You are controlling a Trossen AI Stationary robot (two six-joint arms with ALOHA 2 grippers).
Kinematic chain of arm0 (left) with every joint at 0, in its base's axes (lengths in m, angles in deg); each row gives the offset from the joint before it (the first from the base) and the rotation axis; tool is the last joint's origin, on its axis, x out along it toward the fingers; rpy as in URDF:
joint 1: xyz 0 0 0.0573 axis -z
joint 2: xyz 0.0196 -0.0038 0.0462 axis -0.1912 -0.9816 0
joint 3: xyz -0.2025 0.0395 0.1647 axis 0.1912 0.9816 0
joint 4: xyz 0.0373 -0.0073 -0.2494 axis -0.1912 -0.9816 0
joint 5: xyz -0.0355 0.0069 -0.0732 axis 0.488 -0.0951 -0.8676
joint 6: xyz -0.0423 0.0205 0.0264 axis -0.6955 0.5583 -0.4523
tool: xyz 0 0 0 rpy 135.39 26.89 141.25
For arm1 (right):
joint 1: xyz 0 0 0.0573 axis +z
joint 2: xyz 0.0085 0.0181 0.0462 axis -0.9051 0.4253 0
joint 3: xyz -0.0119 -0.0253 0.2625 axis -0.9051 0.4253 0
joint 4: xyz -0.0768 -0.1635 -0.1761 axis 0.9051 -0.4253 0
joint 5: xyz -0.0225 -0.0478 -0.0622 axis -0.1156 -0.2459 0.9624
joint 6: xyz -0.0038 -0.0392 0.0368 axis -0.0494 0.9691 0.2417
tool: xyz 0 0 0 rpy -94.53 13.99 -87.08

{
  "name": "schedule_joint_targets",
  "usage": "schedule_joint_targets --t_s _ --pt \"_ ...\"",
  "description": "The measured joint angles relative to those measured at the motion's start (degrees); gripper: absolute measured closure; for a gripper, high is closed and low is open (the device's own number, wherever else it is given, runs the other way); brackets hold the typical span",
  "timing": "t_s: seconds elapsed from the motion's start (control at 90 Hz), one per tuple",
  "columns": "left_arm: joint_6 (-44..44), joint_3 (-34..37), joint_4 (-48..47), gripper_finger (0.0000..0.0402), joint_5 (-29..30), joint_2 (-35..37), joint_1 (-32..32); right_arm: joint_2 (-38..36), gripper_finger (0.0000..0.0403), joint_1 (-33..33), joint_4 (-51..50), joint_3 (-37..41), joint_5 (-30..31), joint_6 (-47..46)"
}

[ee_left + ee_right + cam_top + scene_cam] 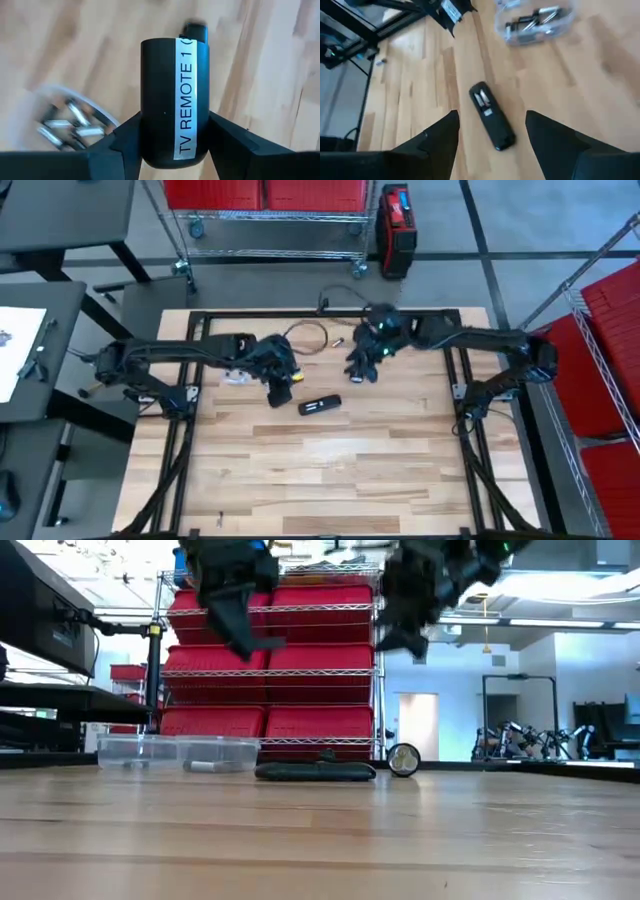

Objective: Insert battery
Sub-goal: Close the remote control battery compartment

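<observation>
Remote (491, 121): laid on the surface (330, 470) at frame centre, batteries exposed.
Left gripper (172, 145): clamped on a labelled cover (172, 100).
Right gripper (492, 135): spread wide, held above the remote.

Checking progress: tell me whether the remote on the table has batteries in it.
In: the right wrist view shows the remote lying with its compartment uncovered and two batteries seated inside.

Left gripper (172, 150) clamped on black piece (172, 100) w/ "TV REMOTE 1" label, clear container (70, 122) of batteries beside, wood table (260, 65) below
</observation>
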Motion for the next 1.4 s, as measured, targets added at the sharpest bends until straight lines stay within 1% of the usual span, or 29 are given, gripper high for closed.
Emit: schedule_joint_targets --t_s 0.133,0.2,0.244,0.356,0.522,0.7,0.889,1.067,1.4 --pt "-3.9 5.3 4.2 0.0235 -0.2 0.0 1.9 0.2 0.0190 4.5 14.5 10.4 0.5 -3.5" --pt "-5.5 8.1 8.3 0.0235 -0.8 -1.1 2.7 0.7 0.0191 7.0 18.9 13.6 1.7 -3.6" --pt "-6.6 9.1 10.7 0.0235 -1.8 -2.3 3.0 0.7 0.0191 8.5 20.1 14.9 3.1 -3.5" --pt "-8.7 8.6 12.2 0.0235 -5.4 -7.6 3.1 0.7 0.0191 11.6 20.2 15.5 6.6 -1.7" --pt "-11.0 4.6 12.0 0.0235 -5.8 -16.9 3.7 0.7 0.0191 11.9 19.2 15.6 6.7 -1.5" --pt "-12.9 0.5 12.2 0.0235 -5.8 -22.8 4.5 0.7 0.0191 11.9 15.7 15.6 6.7 -1.6" --pt "-12.8 -0.3 11.9 0.0235 -6.0 -25.2 4.6 0.7 0.0191 12.1 12.4 15.6 6.7 -1.2" --pt "-13.1 -0.3 13.2 0.0235 -5.9 -25.2 4.5 0.7 0.0191 12.3 12.0 15.6 6.7 -1.0" --pt "-16.4 -0.3 16.2 0.0235 -5.6 -25.4 4.2 0.7 0.0191 12.8 11.9 15.6 6.7 -0.2"
